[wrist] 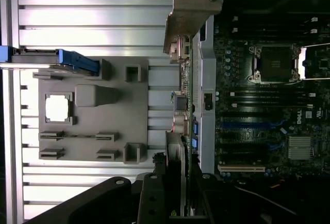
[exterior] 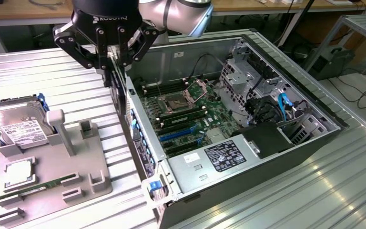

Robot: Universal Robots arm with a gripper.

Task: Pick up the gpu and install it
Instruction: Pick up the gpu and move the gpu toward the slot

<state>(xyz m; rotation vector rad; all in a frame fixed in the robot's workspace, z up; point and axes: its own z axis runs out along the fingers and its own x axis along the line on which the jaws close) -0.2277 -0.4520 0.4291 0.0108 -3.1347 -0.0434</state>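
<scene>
The exterior view is bright and evenly lit, with only soft shadows; the ribbed silver aluminium table throws back pale streaks of glare at four o'clock; inside the open black metal computer case the bay at three o'clock stays dark. In the wrist view the table's slats are washed almost to white; the square silver processor chip glares as well; the thin dark gpu card looks dull beside the dim interior of the case.
</scene>
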